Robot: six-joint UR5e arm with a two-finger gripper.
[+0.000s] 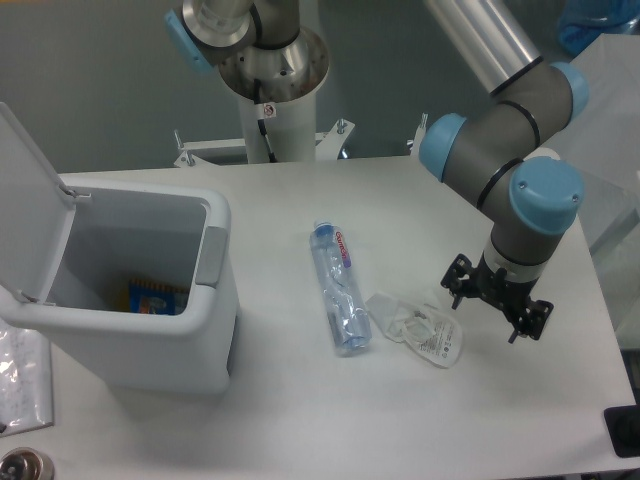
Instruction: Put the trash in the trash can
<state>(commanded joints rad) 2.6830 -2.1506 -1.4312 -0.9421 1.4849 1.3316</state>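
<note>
White trash can (190,345), lid up, holds a colourful packet (156,298); claw (496,304) spread wide, empty.

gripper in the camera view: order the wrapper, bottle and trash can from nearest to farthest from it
From the gripper, at the table's right:
1. Crumpled wrapper, just to its left in the image.
2. Bottle, lying beyond the wrapper, mid-table.
3. Trash can, at the far left, lid open.
</note>
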